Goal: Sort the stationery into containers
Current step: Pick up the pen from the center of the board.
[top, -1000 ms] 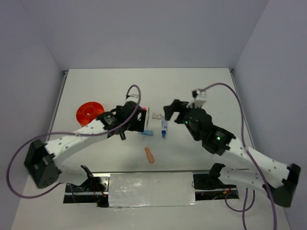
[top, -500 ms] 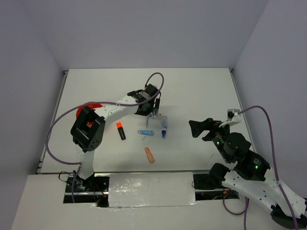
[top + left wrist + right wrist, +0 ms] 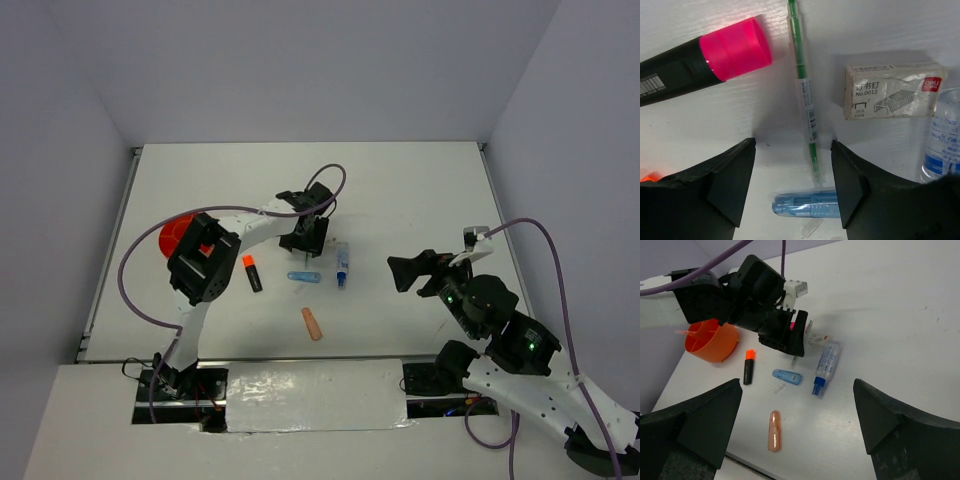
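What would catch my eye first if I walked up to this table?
The bright orange tub at the left side of the white table stands out most. Near the middle, the left gripper hangs with open jaws straddling a thin green pen, a pink-capped highlighter and a small box of staples lying on either side of it. The right gripper hovers open off to the right, away from the items.

So the left arm (image 3: 245,222) is stretched way out, left gripper (image 3: 303,240) pointing down, fingers (image 3: 725,185) apart. Meanwhile the right arm (image 3: 510,340) sits tucked near its base, right gripper (image 3: 405,272) gaping wide.
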